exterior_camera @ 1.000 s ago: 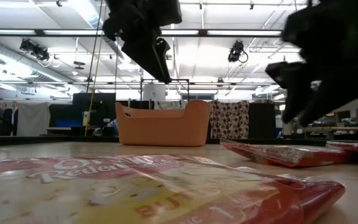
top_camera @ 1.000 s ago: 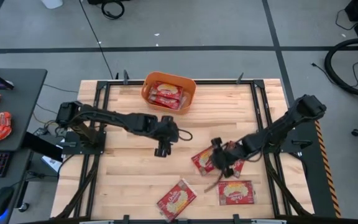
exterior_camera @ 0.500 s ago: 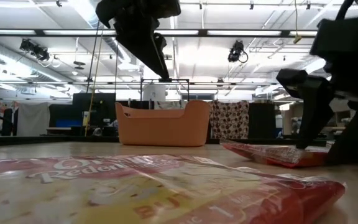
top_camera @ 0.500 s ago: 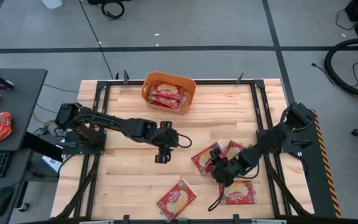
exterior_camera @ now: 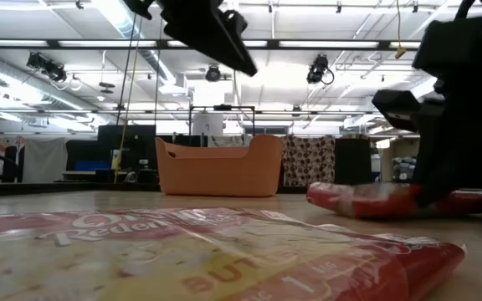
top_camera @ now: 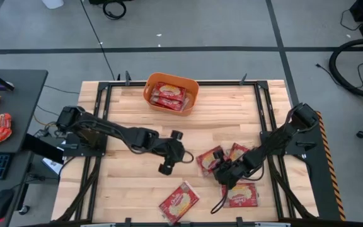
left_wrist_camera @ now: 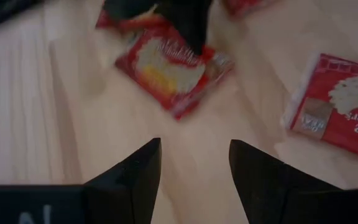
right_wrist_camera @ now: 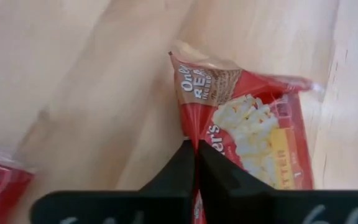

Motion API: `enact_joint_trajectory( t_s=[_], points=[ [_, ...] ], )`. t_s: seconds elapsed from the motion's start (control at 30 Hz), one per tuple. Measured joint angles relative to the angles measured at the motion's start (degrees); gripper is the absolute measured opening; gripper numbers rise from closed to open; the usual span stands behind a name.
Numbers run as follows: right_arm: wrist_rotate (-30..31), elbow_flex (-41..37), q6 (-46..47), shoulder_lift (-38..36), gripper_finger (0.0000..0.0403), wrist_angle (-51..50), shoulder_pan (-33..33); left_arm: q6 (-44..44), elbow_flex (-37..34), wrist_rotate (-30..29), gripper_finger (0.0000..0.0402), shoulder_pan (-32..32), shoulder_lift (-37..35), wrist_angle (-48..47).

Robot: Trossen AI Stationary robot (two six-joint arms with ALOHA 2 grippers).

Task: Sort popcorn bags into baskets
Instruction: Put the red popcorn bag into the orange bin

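On the left of the table (top_camera: 131, 189), the left hand (top_camera: 171, 157) has swung toward the front edge since a second ago, when it hung nearer the orange basket (top_camera: 172, 92). It now hovers above the bare wood with its fingers (left_wrist_camera: 132, 177) half open and nothing between them, pointing toward the cluster of popcorn bags; in its wrist view the nearest bag (left_wrist_camera: 169, 71) lies just ahead, untouched.

At the back edge, the basket already holds a few red bags (top_camera: 169, 96).

Lower down, near the front edge, one popcorn bag (top_camera: 179, 203) lies alone, well apart from both hands.

To the right, the real change: the right hand (top_camera: 227, 175) has dropped onto the cluster and snapped closed. A moment ago it was open over these bags; now its fingers (right_wrist_camera: 194, 168) are pinched tight on the edge of a popcorn bag (right_wrist_camera: 247, 137), whose foil puckers at the grip. The bag still rests on the table, beside two others (top_camera: 208, 160) (top_camera: 243, 195).

This looks like a fresh grasp, so the next step is probably lifting that bag and carrying it to the basket. The pinch is thin, on an edge, and the bag may slip.
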Motion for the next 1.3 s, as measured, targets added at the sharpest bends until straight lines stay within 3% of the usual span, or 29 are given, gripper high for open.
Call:
enact_joint_trajectory(
  t_s=[0.23,0.57,0.83,1.0,1.3],
  points=[
    [-3.5,1.99,1.07,-5.11,0.0012,-0.13,-2.94,8.37,-0.07,-3.99,0.0198,-2.27,5.37,7.32],
    [-13.2,2.54,7.87,-10.46,0.0009,0.96,-9.61,8.72,-0.07,-4.51,0.0285,-2.34,12.19,13.25],
    [-17.76,2.56,9.21,-13.7,0.001,6.22,-13.13,8.24,-0.06,-5.48,0.0287,-1.44,14.7,16.34],
    [-18.15,2.58,10.89,-13.58,0.001,8.61,-14.23,7.8,-0.07,-5.53,0.0235,-1.47,14.68,17.21],
    [-18.08,2.57,10.75,-13.56,0.002,11.29,-14.27,6.21,-0.07,-8.2,0.0047,-1.51,14.41,16.55]
  ],
)
